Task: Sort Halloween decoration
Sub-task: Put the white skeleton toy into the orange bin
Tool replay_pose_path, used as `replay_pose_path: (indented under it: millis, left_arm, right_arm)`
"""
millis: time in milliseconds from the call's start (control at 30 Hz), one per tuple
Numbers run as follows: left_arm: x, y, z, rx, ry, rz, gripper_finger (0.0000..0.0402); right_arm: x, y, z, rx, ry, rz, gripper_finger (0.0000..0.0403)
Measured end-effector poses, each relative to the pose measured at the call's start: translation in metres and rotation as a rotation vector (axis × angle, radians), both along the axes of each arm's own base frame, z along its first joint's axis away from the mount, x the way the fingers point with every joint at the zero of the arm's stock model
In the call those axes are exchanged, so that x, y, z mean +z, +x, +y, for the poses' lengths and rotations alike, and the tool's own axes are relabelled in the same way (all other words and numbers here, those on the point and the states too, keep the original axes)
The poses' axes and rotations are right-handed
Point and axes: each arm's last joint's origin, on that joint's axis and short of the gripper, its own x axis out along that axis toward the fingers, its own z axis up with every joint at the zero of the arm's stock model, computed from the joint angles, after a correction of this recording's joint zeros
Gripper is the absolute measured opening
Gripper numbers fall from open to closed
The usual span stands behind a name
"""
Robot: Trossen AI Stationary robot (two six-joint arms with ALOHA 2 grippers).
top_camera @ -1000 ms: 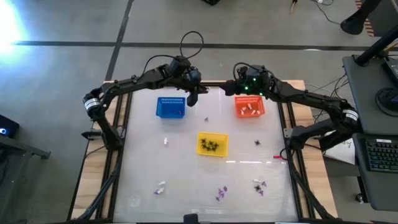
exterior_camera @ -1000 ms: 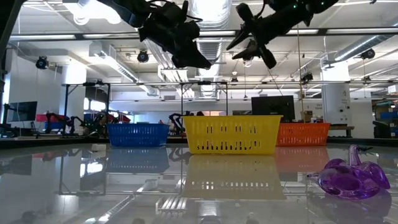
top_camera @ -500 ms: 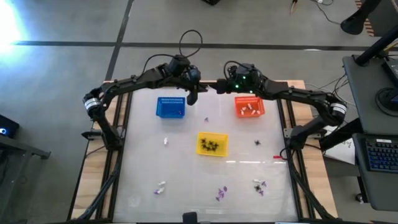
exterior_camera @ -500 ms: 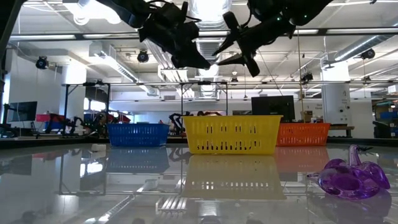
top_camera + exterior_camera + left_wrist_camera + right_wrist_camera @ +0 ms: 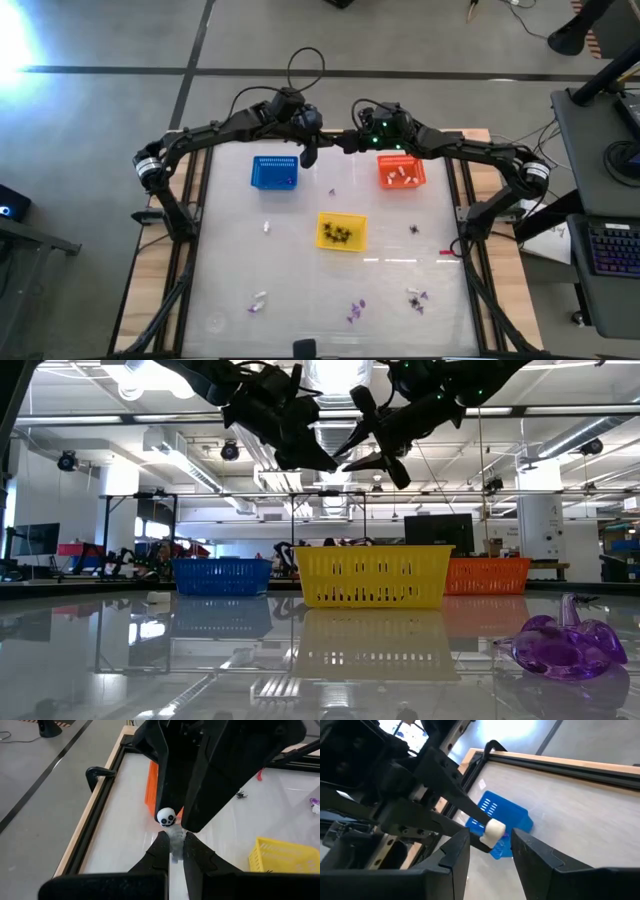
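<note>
My left gripper (image 5: 172, 844) hangs high over the table's far middle (image 5: 312, 155), shut on a small white skull-headed trinket (image 5: 166, 816). My right gripper (image 5: 490, 845) is open and faces it from the right (image 5: 343, 143). Its two fingers stand on either side of the trinket (image 5: 494, 831), and a gap shows on each side. Blue (image 5: 274, 172), orange (image 5: 401, 171) and yellow (image 5: 341, 231) baskets sit on the table below. White trinkets lie in the orange basket and black ones in the yellow basket. My left gripper pinches the trinket's pale body (image 5: 175, 837), just behind its skull head, between its two fingertips. The fingers slant down toward the table's right. The head sticks out past the fingertips, and the trinket is lifted well clear of the table.
Loose trinkets lie on the table: white ones (image 5: 267, 227) (image 5: 258, 298), purple ones (image 5: 355, 308) (image 5: 332, 192), black ones (image 5: 415, 298) (image 5: 413, 230). A purple one (image 5: 560, 645) lies close to the low camera. Free room lies between the baskets and the near edge.
My right gripper has gone toward the table's left and slightly down, closing on my left gripper, until its open fingers flank the white trinket. The left gripper has stayed still, shut on the trinket.
</note>
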Motion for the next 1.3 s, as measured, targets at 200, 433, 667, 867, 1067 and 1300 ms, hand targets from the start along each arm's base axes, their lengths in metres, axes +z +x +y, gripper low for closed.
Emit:
replay_pose_path:
  millis: [200, 433, 667, 867, 1067, 1300]
  left_arm:
    - [-0.0017, -0.0002, 0.0005, 0.007, -0.001, 0.009, 0.0000]
    - [-0.0015, 0.0000, 0.0005, 0.006, 0.000, 0.006, 0.0000]
    - [-0.0014, 0.0000, 0.0006, 0.006, 0.001, 0.006, 0.0000]
    - [-0.0016, -0.0005, 0.0009, 0.031, 0.010, 0.024, 0.0022]
    - [-0.0017, -0.0015, 0.0003, 0.034, 0.003, 0.041, 0.0082]
    - [-0.0024, -0.0021, 0.0000, 0.034, -0.002, 0.050, 0.0122]
  right_arm:
    - [-0.0074, 0.0049, -0.0028, 0.004, -0.003, 0.010, 0.0104]
    - [-0.0053, 0.0049, -0.0041, 0.003, -0.020, -0.007, 0.0065]
    - [-0.0055, 0.0044, -0.0051, 0.008, -0.033, -0.003, 0.0037]
    - [-0.0042, 0.0035, -0.0040, 0.033, -0.045, 0.001, 0.0019]
    - [-0.0043, 0.0034, -0.0037, 0.039, -0.057, 0.006, 0.0017]
    - [-0.0039, 0.0031, -0.0037, 0.042, -0.066, 0.007, 0.0017]
